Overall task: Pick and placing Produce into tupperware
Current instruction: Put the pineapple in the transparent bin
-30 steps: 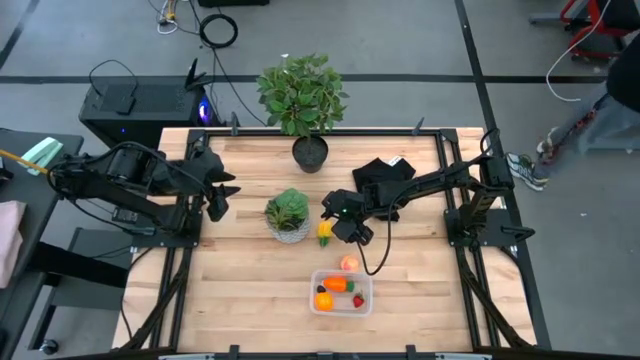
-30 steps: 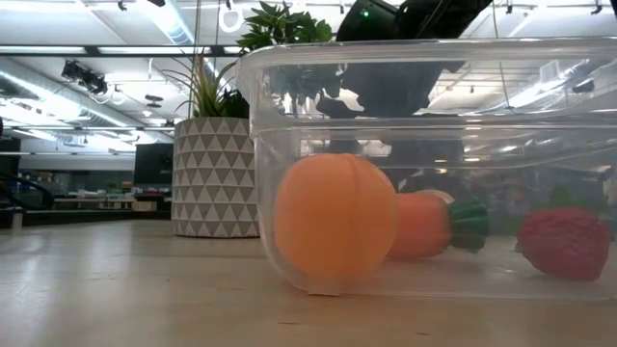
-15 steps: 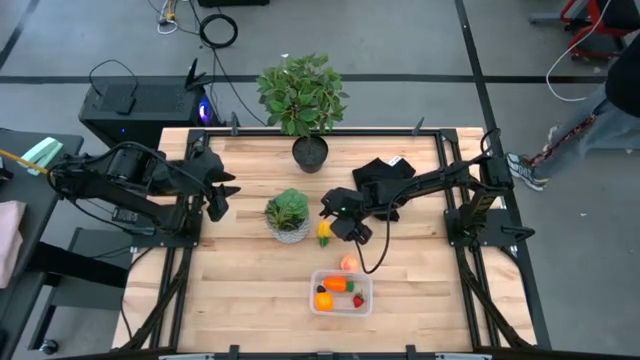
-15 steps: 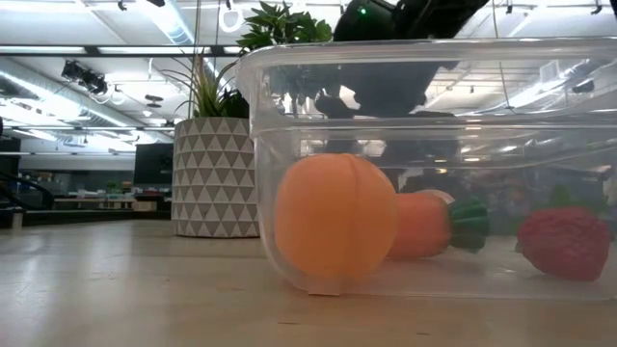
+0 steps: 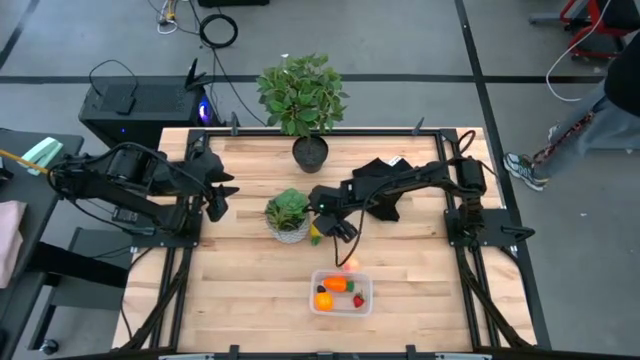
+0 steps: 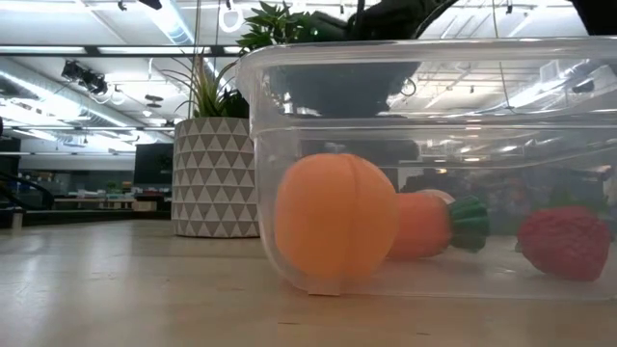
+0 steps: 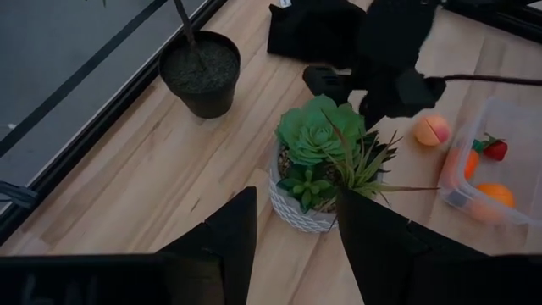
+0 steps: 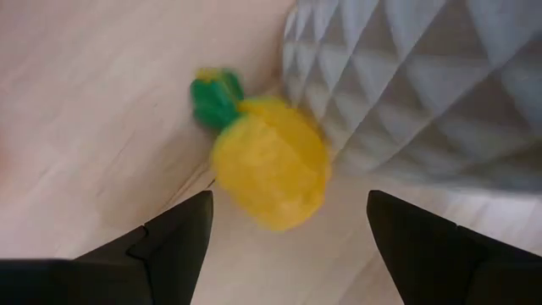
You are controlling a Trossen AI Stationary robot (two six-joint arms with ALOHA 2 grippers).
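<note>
Right arm is shifted toward the white pot (image 5: 288,230) since the earlier frame. Right gripper (image 8: 288,233) is spread over the yellow piece (image 8: 269,174), which lies against that pot, green top pointing away; tupperware (image 5: 341,292) sits nearby.

The table (image 5: 250,290) is seen from overhead; the tupperware (image 6: 434,164) is viewed close at tabletop level; the white pot (image 7: 309,212) is shared by both wrist views.
</note>
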